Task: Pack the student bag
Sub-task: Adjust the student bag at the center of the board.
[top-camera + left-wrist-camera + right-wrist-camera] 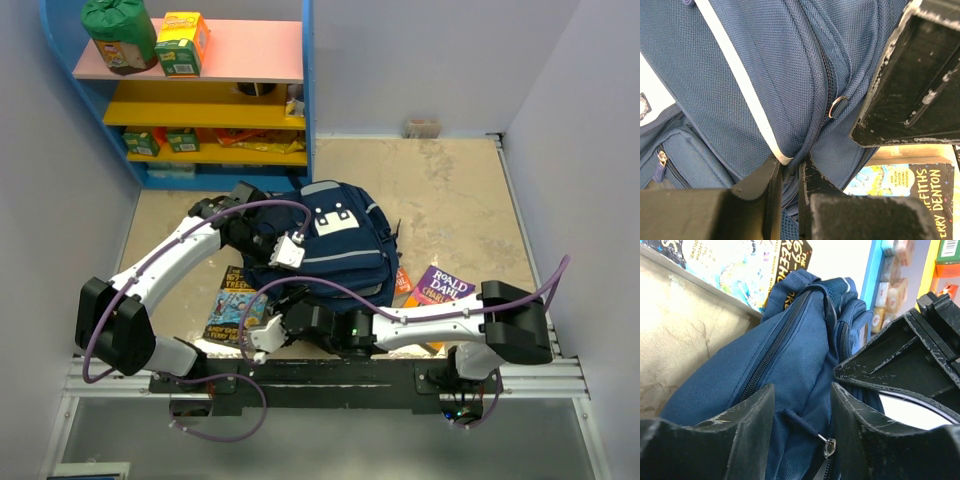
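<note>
The left tool (790, 172) is nearly closed and clamped on a fold of the bag (335, 240); the cloth is pinched in the narrow slit between its fingers (760, 190), just where the thin white stripe (740, 75) ends; a metal zip ring (837, 106) hangs on the seam just beside the grip. The right tool (801, 392) stands about half open; one finger is on each side of the bag's zipped edge, the blue cloth fills the gap and lies against both inner faces, and a zip pull (827, 446) dangles between them. Both tools meet at the bag's near left corner, close to each other.

The bag lies in the middle of the worktop (450, 190) with its front up and its white square patch (335, 222) showing; it is in front of the blue shelf unit (308, 100), between two books.

For writing, from the left: a green pouch (120, 35) and a yellow-green carton (183, 43) stand on the pink shelf board, their labels too small to read; the book (230, 305) by the bag's near left corner shows "TREEH" from above, and in the left wrist view its cover reads "FFITHS" and "RRY DENTON", cut off by other things; the purple book (440, 285) to the right of the bag reads "ROALD DAHL", and an orange cover (403, 282) peeks out beside it, unreadable.
</note>
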Motion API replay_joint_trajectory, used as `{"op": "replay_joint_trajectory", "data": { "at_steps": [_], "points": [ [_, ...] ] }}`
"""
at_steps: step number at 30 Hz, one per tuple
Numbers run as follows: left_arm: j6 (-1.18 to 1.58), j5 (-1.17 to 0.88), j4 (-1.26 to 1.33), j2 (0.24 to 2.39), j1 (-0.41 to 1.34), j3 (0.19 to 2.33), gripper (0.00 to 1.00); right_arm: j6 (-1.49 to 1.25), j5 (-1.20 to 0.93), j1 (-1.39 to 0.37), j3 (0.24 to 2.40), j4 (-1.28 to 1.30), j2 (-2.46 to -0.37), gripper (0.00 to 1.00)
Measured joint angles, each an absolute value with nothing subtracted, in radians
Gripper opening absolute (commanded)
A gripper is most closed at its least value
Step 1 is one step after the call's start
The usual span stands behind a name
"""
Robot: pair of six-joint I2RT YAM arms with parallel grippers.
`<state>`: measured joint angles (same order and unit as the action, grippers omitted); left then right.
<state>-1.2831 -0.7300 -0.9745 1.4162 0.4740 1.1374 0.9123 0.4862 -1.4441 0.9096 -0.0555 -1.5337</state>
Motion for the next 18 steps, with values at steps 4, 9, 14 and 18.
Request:
{"op": "replay_joint_trajectory", "data": {
  "at_steps": [4, 9, 14, 18],
  "points": [
    [-1.275, -0.731, -0.969, 1.416, 0.474, 1.137, 0.03, 0.891, 0.478, -1.437, 0.924, -0.038, -1.538, 0.31],
    [-1.264, -0.736, -0.953, 1.412, 0.475, 1.126, 0.0, 0.836, 0.488, -1.43, 0.96, 0.015, -1.536, 0.08],
    [-1.219, -0.752, -0.908, 1.388, 0.477, 1.098, 0.0, 0.731, 0.502, -1.419, 1.001, 0.088, -1.483, 0.0],
    [-1.18, -0.778, -0.875, 1.381, 0.483, 1.092, 0.0, 0.647, 0.496, -1.418, 0.999, 0.128, -1.411, 0.0]
  ]
}}
